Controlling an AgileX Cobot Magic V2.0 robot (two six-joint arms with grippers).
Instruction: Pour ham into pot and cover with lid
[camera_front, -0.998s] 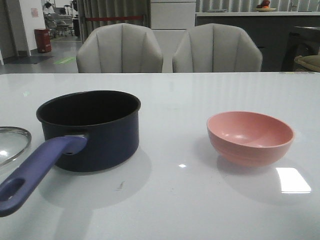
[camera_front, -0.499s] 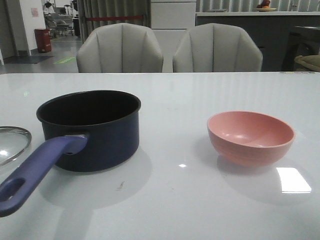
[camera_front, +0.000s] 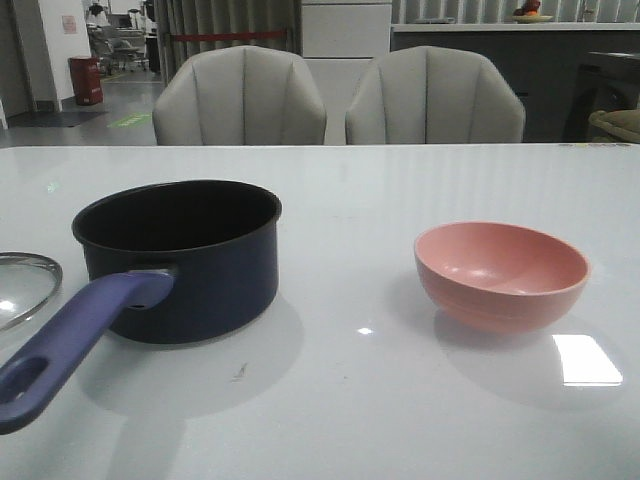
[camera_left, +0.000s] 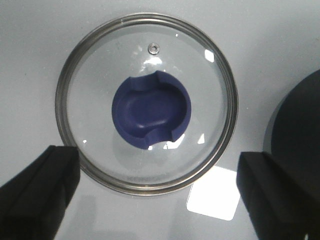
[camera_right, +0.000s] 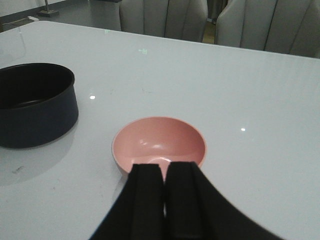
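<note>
Surface (camera_front: 400, 420): white and glossy, with two grey chairs (camera_front: 240, 100) behind it.
Pot (camera_front: 180, 258): stands upright on the left half of the surface, black inside, uncovered; its long handle (camera_front: 75, 335) points toward the near left corner. Nothing can be made out inside it.
Lid (camera_left: 146, 102): lies flat on the surface just left of the pot, blue knob (camera_left: 151, 110) up; in the front view only its rim shows at the left edge. It sits apart from the pot.
Bowl (camera_front: 501, 273): pink, upright on the right half of the surface, well apart from the pot; its inside looks bare.
Ham: none can be seen in the bowl, the pot or on the surface.
Left gripper (camera_left: 155, 195): hangs above the lid, jaws spread wide to either side of it, touching nothing.
Right gripper (camera_right: 165, 200): well above the surface, jaws mostly closed, most likely on something.
</note>
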